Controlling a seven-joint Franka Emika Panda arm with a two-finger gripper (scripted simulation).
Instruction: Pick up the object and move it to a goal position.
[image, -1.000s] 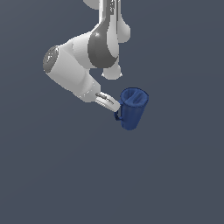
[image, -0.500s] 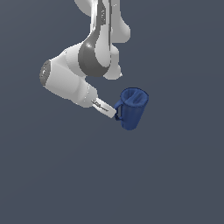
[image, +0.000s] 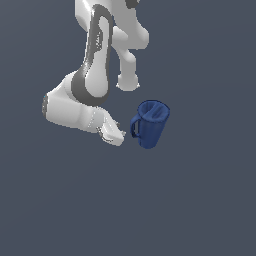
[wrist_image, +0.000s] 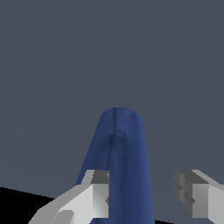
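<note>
mug: dark blue tapered mug (image: 151, 123) is seen upright or nearly so on the plain grey floor (image: 200, 200), rim wide, base narrow, small handle (image: 135, 127) on the side turned toward the arm
claw: gripper (image: 119, 136) is held low, just beside the mug on the ext. view's left; fingers are spread wide, nothing is held
wrist view: mug body (wrist_image: 120, 162) is seen running up and down, handle ridge up the middle; one finger (wrist_image: 98, 194) overlaps the mug in view but is still short of it, the other finger (wrist_image: 192, 192) stands clear w/ a gap of floor between
key relation: mug lies directly ahead of the claw along its approach line, but is not centred betw. the fingers; it sits toward one finger
long axis: mug's rim-to-base axis is judged to run across the claw's line of sight in the wrist view, and across the closing direction, so the taper would be pinched from the sides
contact: no finger touches the mug yet
next move (judged): a small sideways shift to centre the mug and a little more advance seem needed before closing
risk (judged): w/ the offset, the near finger could push the mug over
goal: no marker is seen in either view
</note>
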